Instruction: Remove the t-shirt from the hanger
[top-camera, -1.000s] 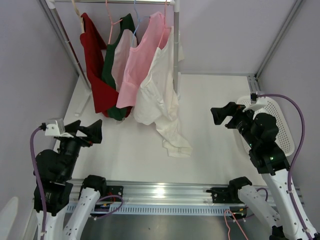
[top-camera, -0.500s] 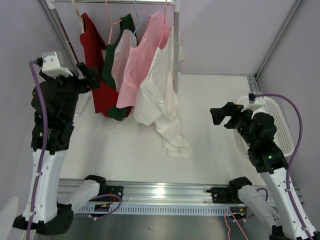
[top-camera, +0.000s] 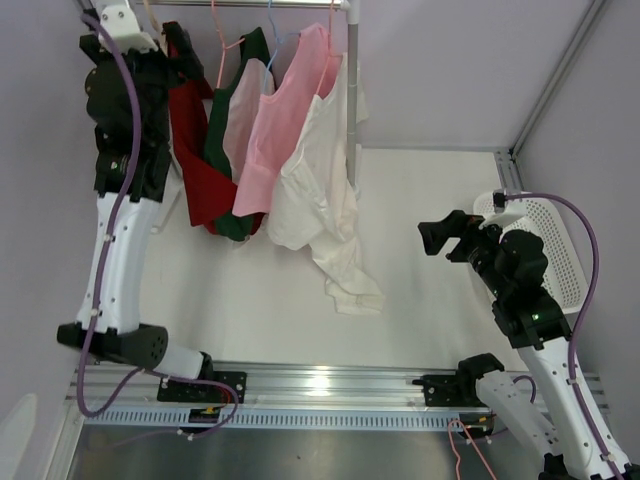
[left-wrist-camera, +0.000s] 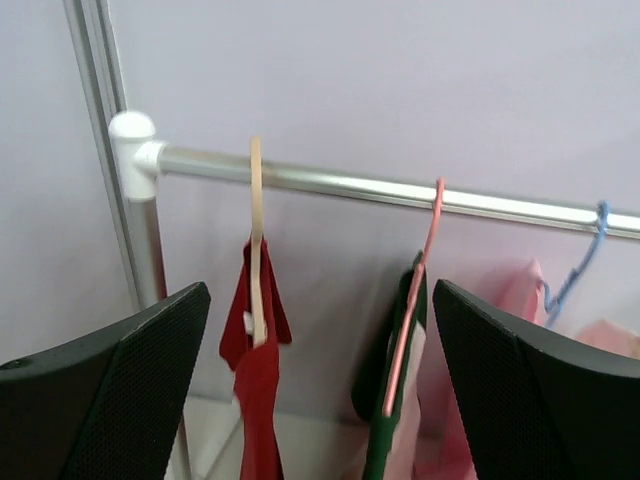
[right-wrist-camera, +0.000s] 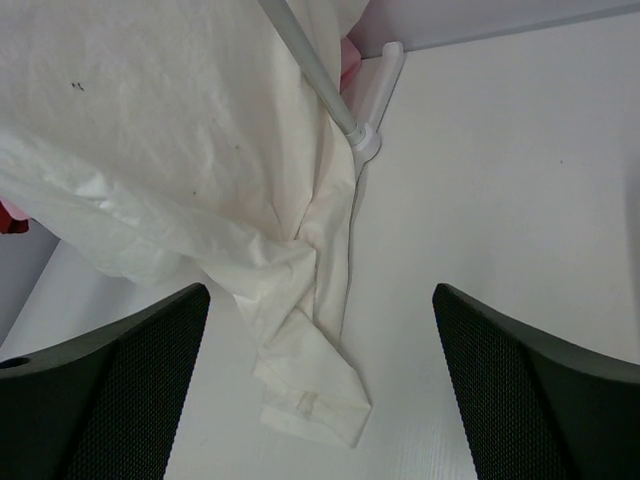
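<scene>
Red t-shirt (left-wrist-camera: 258, 425) on pale hanger (left-wrist-camera: 256, 225) — left gripper (left-wrist-camera: 320, 395) spread wide

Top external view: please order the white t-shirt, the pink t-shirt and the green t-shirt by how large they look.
1. white t-shirt
2. pink t-shirt
3. green t-shirt, mostly covered by its neighbours; only the visible part counts

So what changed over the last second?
The left arm swung up from beside its base to the left end of the silver metal rail; the left end effector, open, now faces the red t-shirt on the beige hanger. Nothing was gripped or released. The right end effector, open, and the hanging shirts stayed put.
</scene>
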